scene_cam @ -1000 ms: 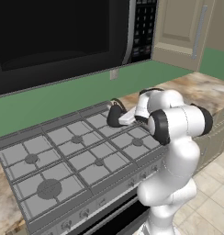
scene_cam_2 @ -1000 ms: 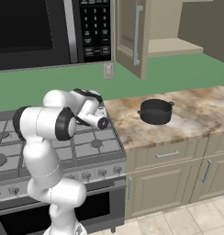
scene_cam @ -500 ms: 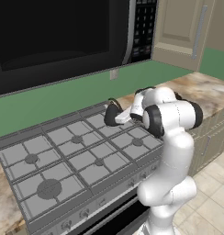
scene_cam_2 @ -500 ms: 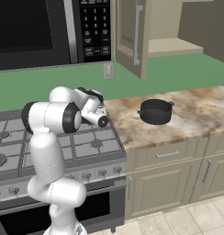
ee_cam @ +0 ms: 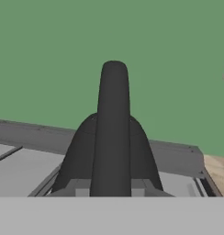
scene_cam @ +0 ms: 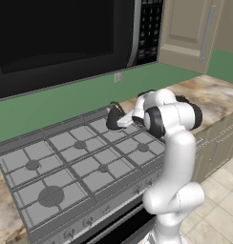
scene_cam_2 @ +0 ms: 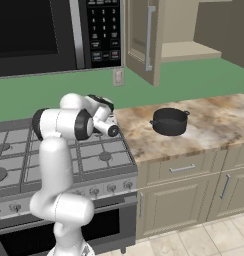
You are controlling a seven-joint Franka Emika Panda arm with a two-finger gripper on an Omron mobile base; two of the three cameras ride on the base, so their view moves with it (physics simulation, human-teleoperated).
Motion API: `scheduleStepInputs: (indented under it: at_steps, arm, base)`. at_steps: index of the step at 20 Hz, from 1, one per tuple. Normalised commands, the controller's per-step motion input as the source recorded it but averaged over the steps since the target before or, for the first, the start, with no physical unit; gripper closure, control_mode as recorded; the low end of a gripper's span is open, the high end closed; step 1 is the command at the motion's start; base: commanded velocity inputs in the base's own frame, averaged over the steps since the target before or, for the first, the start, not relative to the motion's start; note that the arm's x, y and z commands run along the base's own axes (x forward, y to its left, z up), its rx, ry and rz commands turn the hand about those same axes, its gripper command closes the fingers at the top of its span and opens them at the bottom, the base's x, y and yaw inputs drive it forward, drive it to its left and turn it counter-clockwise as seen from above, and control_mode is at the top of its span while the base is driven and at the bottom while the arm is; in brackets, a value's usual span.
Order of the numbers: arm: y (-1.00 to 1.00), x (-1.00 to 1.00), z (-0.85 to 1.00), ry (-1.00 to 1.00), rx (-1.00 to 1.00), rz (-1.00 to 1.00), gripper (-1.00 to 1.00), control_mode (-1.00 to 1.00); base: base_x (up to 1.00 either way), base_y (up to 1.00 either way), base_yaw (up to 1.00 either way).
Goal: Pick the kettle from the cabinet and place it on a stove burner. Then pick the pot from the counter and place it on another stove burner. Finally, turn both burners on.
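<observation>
The claw (scene_cam: 119, 120) is shut tight on the handle of the kettle (scene_cam: 114, 117), which is held just above the stove's (scene_cam: 75, 162) back right burner. The pot (scene_cam_2: 169, 121) sits on the counter (scene_cam_2: 214, 120), right of the stove.

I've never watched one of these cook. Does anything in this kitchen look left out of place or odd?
Only the cabinet: its door hangs open above the counter. The kettle is held upright just above a rear burner, the gripper shut on its handle, and the pot sits upright on the counter.
</observation>
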Motion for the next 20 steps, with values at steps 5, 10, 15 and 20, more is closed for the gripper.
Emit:
scheduleStepInputs:
  at_steps: [5, 10, 15, 20]
  arm:
    - [0.0, 0.32, -0.19, 0.0, 0.0, 0.0, 1.0, -1.0]
    - [0.0, 0.25, -0.19, 0.0, 0.0, 0.0, 1.0, -1.0]
    - [0.0, 0.01, -0.11, -0.02, 0.0, 0.02, 1.0, -1.0]
    - [-0.03, -0.16, -0.1, -0.01, 0.0, 0.01, 1.0, -1.0]
  base:
    - [0.0, 0.0, 0.0]
    - [0.0, 0.0, 0.0]
    - [0.0, 0.0, 0.0]
    - [0.0, 0.0, 0.0]
